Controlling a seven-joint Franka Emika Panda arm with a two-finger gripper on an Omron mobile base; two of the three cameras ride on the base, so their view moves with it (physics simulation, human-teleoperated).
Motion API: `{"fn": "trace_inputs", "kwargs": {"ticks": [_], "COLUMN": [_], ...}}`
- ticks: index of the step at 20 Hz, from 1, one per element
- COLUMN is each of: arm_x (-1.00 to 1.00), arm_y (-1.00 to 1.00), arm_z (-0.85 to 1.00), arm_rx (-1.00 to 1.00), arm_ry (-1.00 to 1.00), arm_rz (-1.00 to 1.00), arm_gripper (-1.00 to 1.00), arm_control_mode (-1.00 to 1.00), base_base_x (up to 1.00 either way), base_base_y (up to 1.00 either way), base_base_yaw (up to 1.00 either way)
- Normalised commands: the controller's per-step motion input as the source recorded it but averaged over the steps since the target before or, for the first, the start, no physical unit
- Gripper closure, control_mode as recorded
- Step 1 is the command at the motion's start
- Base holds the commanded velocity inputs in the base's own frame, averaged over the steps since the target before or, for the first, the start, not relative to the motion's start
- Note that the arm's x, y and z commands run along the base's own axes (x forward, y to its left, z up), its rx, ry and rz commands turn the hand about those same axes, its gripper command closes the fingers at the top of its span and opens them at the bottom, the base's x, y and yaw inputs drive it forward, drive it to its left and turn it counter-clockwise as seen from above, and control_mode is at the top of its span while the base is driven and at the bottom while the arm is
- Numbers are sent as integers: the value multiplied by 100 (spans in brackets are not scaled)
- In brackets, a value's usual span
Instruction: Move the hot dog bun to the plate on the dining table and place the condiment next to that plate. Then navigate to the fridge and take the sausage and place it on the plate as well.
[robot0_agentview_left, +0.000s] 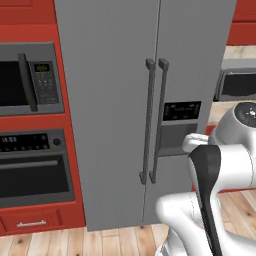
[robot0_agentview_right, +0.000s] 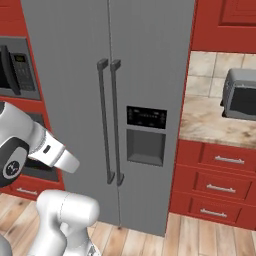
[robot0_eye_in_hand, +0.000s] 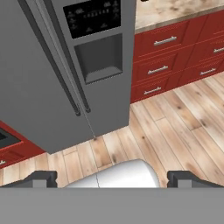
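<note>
The fridge (robot0_agentview_left: 115, 125) is a tall grey double-door unit straight ahead, and both doors are shut. Its two dark vertical handles (robot0_agentview_left: 154, 120) meet at the centre seam. The fridge (robot0_agentview_right: 145, 65) also stands in the right base view, with a dispenser panel (robot0_agentview_right: 146, 137) in its right door. My gripper (robot0_eye_in_hand: 114, 179) is open, fingertips (robot0_eye_in_hand: 41, 178) wide apart with nothing between them, pointing down at the floor in front of the fridge (robot0_eye_in_hand: 39, 78). The hot dog bun, plate, dining table, condiment and sausage are out of view.
Left of the fridge, a microwave (robot0_agentview_left: 30, 80) sits above a black oven (robot0_agentview_left: 32, 170) in red cabinetry. To the right are red drawers (robot0_agentview_right: 220, 185) under a marble counter (robot0_agentview_right: 210, 120) with a toaster oven (robot0_agentview_right: 240, 95). Wood floor (robot0_eye_in_hand: 175, 131) lies below.
</note>
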Motion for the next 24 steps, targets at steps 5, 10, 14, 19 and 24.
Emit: {"fn": "trace_inputs", "kwargs": {"ticks": [5,10,14,19,24], "arm_x": [0,0,0,0,0], "arm_y": [0,0,0,0,0], "arm_z": [0,0,0,0,0], "arm_rx": [0,0,0,0,0], "arm_ry": [0,0,0,0,0], "arm_rz": [0,0,0,0,0], "arm_gripper": [-100,-100,-100,-100,-100], "arm_control_mode": [100,100,100,100,100], "base_base_x": [8,-17,-16,-34,-23], "base_base_y": [0,6,0,0,2], "base_base_yaw": [0,0,0,0,0]}}
